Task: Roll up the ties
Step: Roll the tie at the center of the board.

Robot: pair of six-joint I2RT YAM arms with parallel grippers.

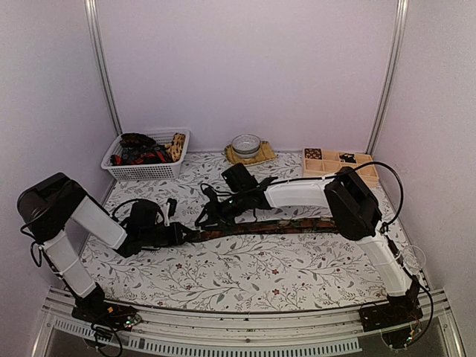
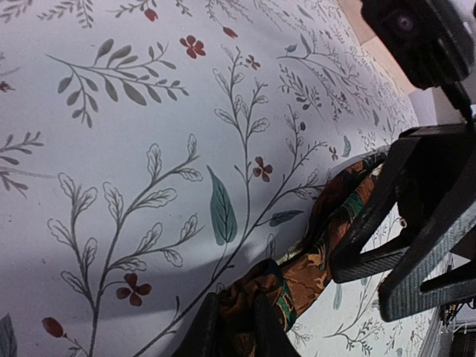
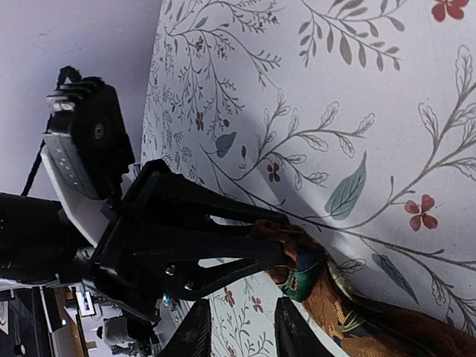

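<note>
One tie (image 1: pixel 282 226), dark with a brown and green pattern, lies stretched across the middle of the floral tablecloth. My left gripper (image 1: pixel 190 234) is shut on its left end, which bunches between the jaws in the left wrist view (image 2: pixel 297 275). My left gripper (image 2: pixel 234 316) sits at the bottom of that view. My right gripper (image 1: pixel 202 217) hovers just behind that end, open and empty. In the right wrist view my right gripper (image 3: pixel 242 335) stands beside the pinched tie end (image 3: pixel 301 264), apart from it.
A white basket (image 1: pixel 149 169) with more ties stands at the back left. A glass bowl (image 1: pixel 245 143) on a tan cloth is at the back middle. A wooden compartment tray (image 1: pixel 338 162) is at the back right. White walls close in the table.
</note>
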